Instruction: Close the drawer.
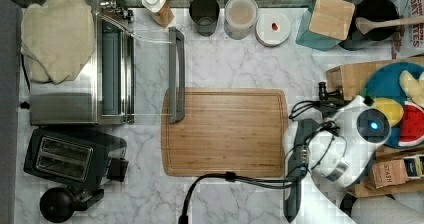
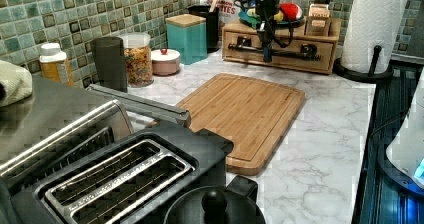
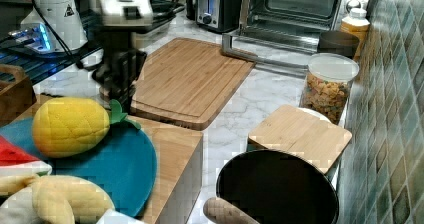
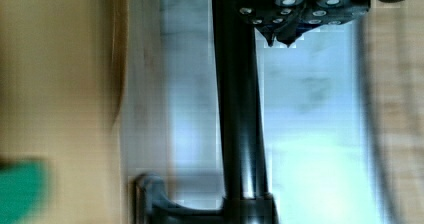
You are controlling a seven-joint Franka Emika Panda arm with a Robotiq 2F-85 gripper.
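Pincer (image 2: 267,55) hangs low at the front of the wooden box (image 2: 332,29), right up against the black bar handle (image 2: 296,54) on the drawer (image 2: 250,57). In the wrist view the pincer (image 4: 281,38) sits near the middle of that handle (image 4: 240,109), the bar running away from it with a strip of marble counter (image 4: 185,84) showing between the bar and the pale wood of the drawer front (image 4: 65,84). The pincer is together, not clamped on the bar.

Judging by this, the arm is placed here because the handle and the front face are the only parts of the drawer that can be pushed on. A push away from the cutting board (image 2: 245,109), which lies behind the pincer on the counter (image 2: 330,134), would drive the drawer into the box.

In the left view the drawer front looks close to flush with the box, so little travel seems left, though I cannot be sure it is fully home.

Above the pincer, a blue plate (image 3: 130,169) with toy fruit (image 3: 70,126) rests on the box top. That load probably helps keep the box from sliding back under the push. A paper towel roll (image 2: 375,24) stands beside the box, away from the pincer.
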